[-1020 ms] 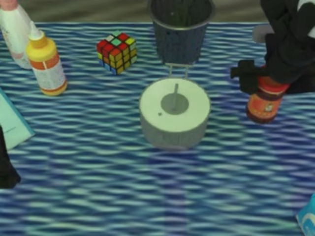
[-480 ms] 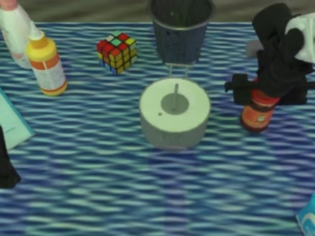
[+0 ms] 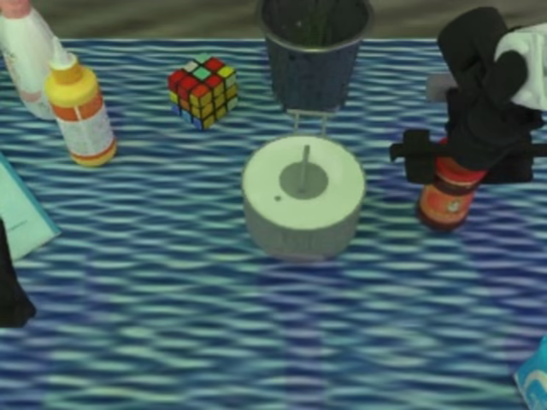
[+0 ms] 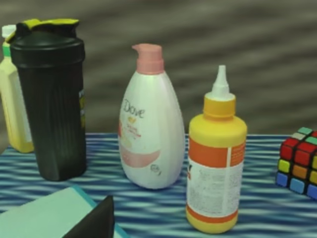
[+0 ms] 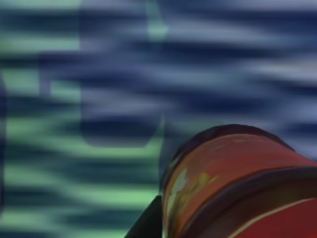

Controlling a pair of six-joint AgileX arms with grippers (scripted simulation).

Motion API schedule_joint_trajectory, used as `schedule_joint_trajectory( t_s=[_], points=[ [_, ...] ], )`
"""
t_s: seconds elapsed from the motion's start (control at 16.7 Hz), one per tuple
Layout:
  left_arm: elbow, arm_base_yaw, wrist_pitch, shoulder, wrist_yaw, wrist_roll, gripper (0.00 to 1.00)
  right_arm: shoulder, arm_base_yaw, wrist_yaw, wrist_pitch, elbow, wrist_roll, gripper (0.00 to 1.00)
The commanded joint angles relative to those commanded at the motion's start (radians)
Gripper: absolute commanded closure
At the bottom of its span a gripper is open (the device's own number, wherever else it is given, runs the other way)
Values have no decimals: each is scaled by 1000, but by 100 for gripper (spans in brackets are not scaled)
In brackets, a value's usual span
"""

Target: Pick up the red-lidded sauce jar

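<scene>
From above, my right gripper point(image 3: 457, 162) is clamped over the lid of the red-lidded sauce jar point(image 3: 446, 201) at the table's right side, hiding most of that lid. The left wrist view shows a yellow-capped bottle point(image 4: 216, 163) among other items; I can't tell the left gripper's state. In the right wrist view the jar's point(image 5: 237, 183) rounded body fills one corner, cut off.

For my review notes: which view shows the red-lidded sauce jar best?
The top view: the sauce jar shows at the table's right with the right gripper over its lid. The right wrist view shows only part of its body, close up. The left wrist view misses it.
</scene>
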Motion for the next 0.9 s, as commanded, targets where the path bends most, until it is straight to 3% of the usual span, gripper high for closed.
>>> schedule_joint_trajectory(
  t_s=[0.54, 0.9],
  points=[
    [0, 0, 0, 0, 0, 0, 0, 0, 0, 0, 0, 0, 0, 2],
    [0, 0, 0, 0, 0, 0, 0, 0, 0, 0, 0, 0, 0, 0]
  ],
)
